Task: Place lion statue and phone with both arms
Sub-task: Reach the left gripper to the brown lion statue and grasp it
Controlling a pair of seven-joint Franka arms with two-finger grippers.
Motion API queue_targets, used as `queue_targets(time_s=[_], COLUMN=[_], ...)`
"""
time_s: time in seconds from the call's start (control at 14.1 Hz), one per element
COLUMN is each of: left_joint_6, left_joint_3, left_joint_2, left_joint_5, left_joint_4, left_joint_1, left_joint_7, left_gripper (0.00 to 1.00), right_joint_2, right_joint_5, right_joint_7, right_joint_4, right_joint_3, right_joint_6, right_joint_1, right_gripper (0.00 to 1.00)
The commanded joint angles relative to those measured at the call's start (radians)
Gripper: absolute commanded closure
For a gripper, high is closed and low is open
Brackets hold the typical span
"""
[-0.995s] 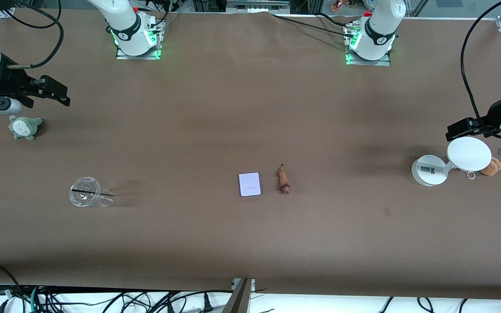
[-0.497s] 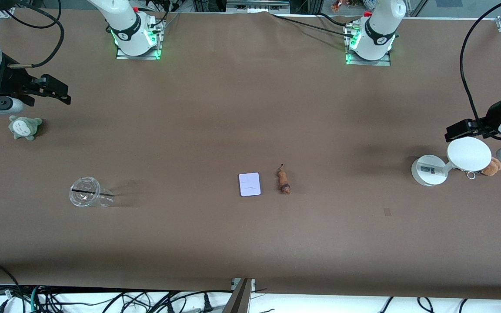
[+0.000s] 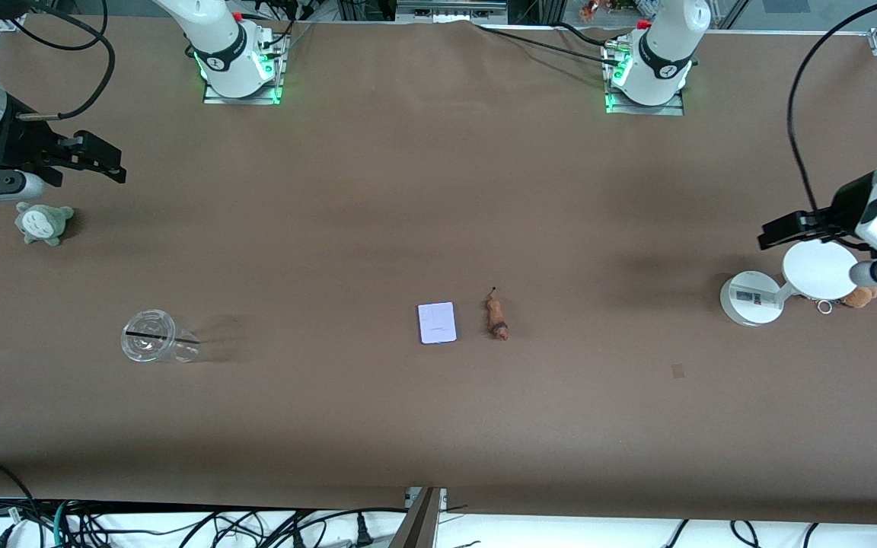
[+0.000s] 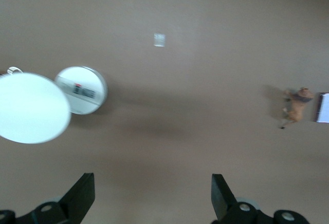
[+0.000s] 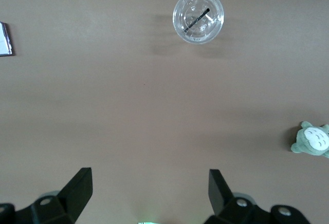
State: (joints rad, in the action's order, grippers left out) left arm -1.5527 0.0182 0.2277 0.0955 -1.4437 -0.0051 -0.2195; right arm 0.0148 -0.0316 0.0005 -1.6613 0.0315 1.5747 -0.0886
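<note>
Since the earlier frames the left claw has slid toward the middle of the tabletop, now over bare brown surface just beside the white disc on a stand; the right claw has barely shifted. Both claws hang with their fingers spread wide and hold nothing. The phone and the lion statue lie just beside each other, not touching, at mid-table, well apart from either claw. Open tabletop surrounds the 2 things on every side. A clear cup lies toward the right arm's end, nearer the front camera than the grey-green plush at that end's edge. An orange-brown plush sits beside the disc.
</note>
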Motion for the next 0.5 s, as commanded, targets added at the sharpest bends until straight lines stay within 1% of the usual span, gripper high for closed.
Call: queue_targets(time_s=[0.0, 0.07, 0.21, 0.36, 0.43], left_joint_6=[-0.056, -0.105, -0.221, -0.347, -0.398], left_joint_3=[0.009, 0.016, 0.067, 0.098, 0.104], left_joint_2=[0.038, 0.056, 0.109, 0.174, 0.206], left_joint_5=[0.02, 0.02, 0.018, 0.009, -0.038], left_joint_4=[-0.015, -0.026, -0.029, -0.03, -0.032], left_joint_1=[-0.097, -0.116, -0.136, -0.192, -0.229], left_joint_7=[-0.154, -0.19, -0.26, -0.364, -0.432], left_gripper=[0.0, 0.0, 0.0, 0.0, 0.0], right_joint_2=[-0.004, -0.004, -0.006, -0.006, -0.012], right_joint_5=[0.003, -0.001, -0.005, -0.007, -0.008], right_joint_7=[-0.005, -0.007, -0.005, -0.005, -0.005], right_joint_4=[0.015, 0.015, 0.015, 0.014, 0.014], right_joint_3=[-0.015, -0.015, -0.015, -0.015, -0.015], right_joint_6=[-0.019, -0.016, -0.012, -0.012, -0.012], right_joint_1=[0.009, 0.009, 0.009, 0.009, 0.009], right_gripper=[0.0, 0.0, 0.0, 0.0, 0.0])
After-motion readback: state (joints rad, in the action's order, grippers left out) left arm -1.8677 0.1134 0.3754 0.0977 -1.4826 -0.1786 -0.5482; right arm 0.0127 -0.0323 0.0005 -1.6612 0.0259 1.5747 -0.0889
